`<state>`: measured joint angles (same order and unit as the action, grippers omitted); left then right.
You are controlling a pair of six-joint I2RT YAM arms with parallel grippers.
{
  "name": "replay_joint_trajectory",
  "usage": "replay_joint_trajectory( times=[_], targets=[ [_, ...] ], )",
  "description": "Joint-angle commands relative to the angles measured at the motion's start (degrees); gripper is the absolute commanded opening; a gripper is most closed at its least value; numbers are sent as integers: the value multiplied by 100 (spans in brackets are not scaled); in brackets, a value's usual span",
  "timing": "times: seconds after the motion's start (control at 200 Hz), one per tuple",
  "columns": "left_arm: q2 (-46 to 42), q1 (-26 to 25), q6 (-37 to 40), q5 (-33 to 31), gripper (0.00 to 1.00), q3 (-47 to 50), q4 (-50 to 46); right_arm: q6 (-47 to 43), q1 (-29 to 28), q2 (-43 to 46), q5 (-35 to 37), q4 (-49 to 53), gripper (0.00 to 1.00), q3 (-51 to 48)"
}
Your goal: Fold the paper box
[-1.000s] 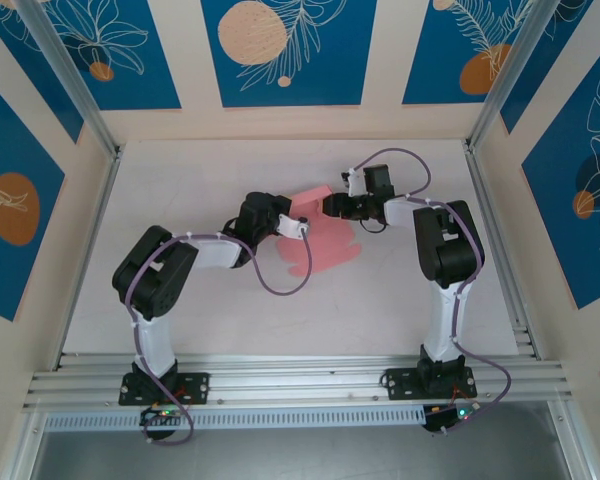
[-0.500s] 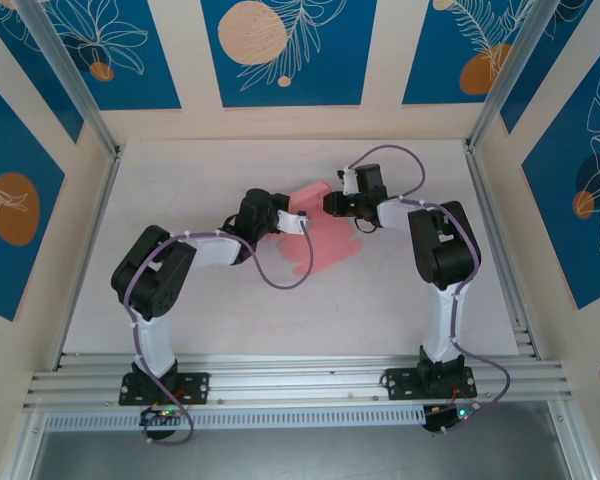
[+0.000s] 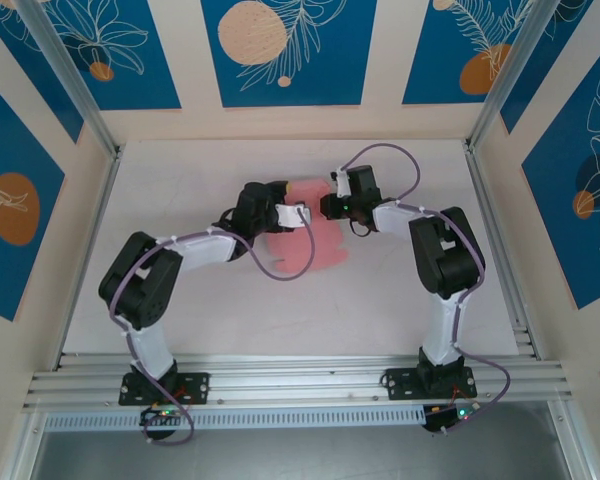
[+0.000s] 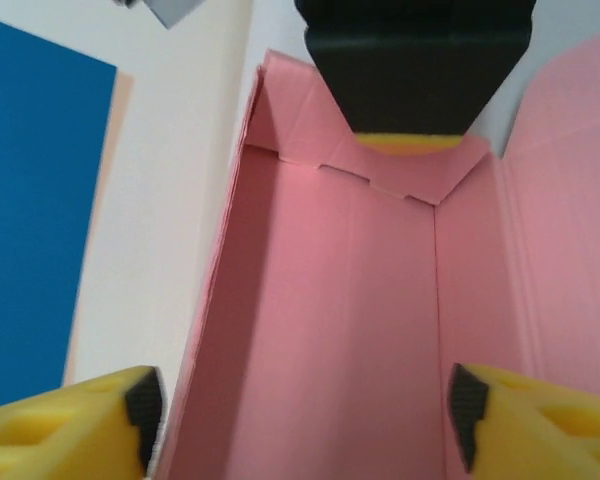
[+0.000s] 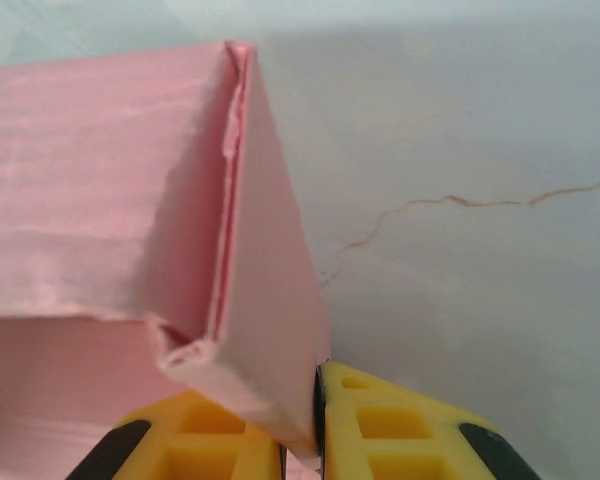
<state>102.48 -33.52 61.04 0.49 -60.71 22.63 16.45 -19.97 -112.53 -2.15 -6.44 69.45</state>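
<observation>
- Pinching one raised corner of the box, the right gripper has its yellow pads closed on the pink card, with a folded edge running down between them.
- From the right wrist, that corner is a doubled flap standing up from the table, and a flatter pink panel spreads away to the left of it.
- A thin brown line crosses the pale table just beside the corner.
- The left gripper is spread wide and holds nothing, with its yellow fingers at either side of the box's open trough.
- Whether those fingers touch the card cannot be told.
- From the left wrist, the box is part-formed: a floor panel, an upright wall on the left, a notched end wall at the far side and another pink panel on the right.
- The right gripper comes in at that far end wall, its black body above and a strip of yellow pad at the card's top edge.
- Seen from above, the box lies near the middle of the table, between the left gripper and the right gripper, which face each other over its far end.
- Its near part lies flat on the table.
</observation>
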Motion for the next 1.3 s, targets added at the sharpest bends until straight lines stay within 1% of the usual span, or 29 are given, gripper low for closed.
replay_joint_trajectory(
  times=[0.0,0.03,0.15,0.28,0.335,0.38,0.415,0.45,0.525,0.585,0.635,0.7,0.77,0.855,0.98,1.16,1.295],
  targets=[
    [-718,-26,-1156,171,95,-152,-420,-24,-113,383,239,112,16,-65],
    [-896,-25,-1434,150,99,-135,-495,-39,-150,427,340,164,16,-71],
    [-1565,-23,-2536,-141,100,32,-753,-98,-320,649,845,345,15,-165],
    [-2311,-2,-4006,-972,100,219,-1047,-86,-409,910,1204,651,14,-208],
    [-2570,94,-4683,-1318,100,277,-1230,-72,-451,1032,1313,733,14,-255],
    [-2755,250,-5264,-1427,100,286,-1499,-60,-487,1128,1400,794,14,-303],
    [-2875,437,-5797,-1374,100,308,-1658,-50,-508,1213,1472,838,14,-339],
    [-2969,700,-6387,-1153,100,357,-1792,-33,-530,1253,1514,881,14,-359],
    [-3026,1367,-7592,-146,100,540,-1700,7,-606,1355,1600,954,14,-401],
    [-2897,1720,-8229,339,100,589,-1620,17,-662,1416,1644,1003,14,-406],
    [-2751,1832,-8375,560,100,486,-1771,32,-700,1452,1663,1055,14,-397],
    [-2544,1856,-8414,835,99,294,-1977,72,-760,1480,1696,1136,14,-363],
    [-2362,1875,-8472,1179,100,190,-1921,86,-818,1515,1722,1172,14,-345],
    [-2169,1893,-8563,1399,100,93,-1811,104,-869,1546,1744,1185,14,-353],
    [-1899,1893,-8551,1563,99,-104,-1918,120,-921,1567,1762,1219,14,-353],
    [-1646,1893,-8477,1582,99,-152,-2137,174,-947,1603,1716,1216,14,-344],
    [-1538,1893,-8423,1549,95,-95,-2323,222,-950,1604,1718,1241,14,-327]
  ],
)
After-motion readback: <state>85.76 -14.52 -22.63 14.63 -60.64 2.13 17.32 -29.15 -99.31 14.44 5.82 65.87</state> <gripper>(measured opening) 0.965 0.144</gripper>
